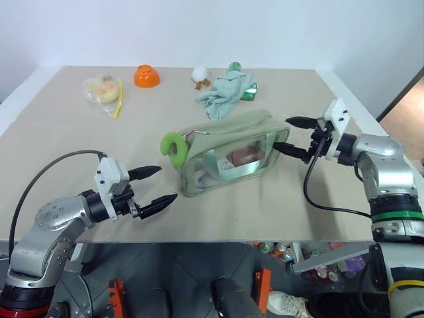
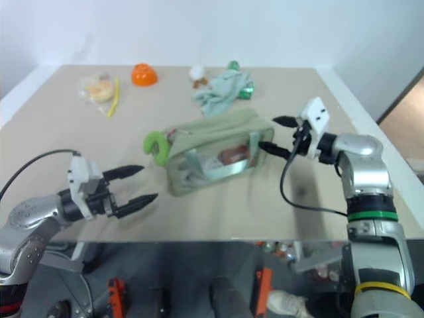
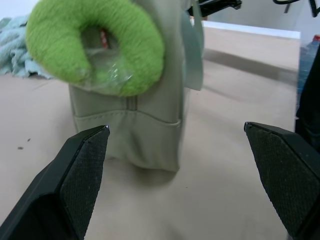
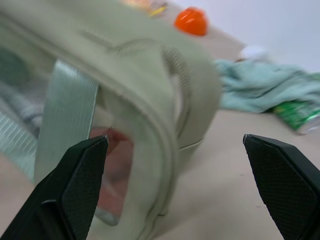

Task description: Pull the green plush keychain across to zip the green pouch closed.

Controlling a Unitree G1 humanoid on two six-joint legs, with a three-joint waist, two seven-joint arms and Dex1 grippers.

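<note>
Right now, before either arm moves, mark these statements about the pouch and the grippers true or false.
1. The green plush keychain hangs at the end of the green pouch nearest the left gripper. True.
2. The left gripper is shut on the keychain. False: it is open and apart from it.
3. The right gripper is open at the pouch's other end. True.
4. The orange bowl sits inside the pouch. False: it stands on the table, far behind.
5. The mint-green cloth lies behind the pouch. True.
</note>
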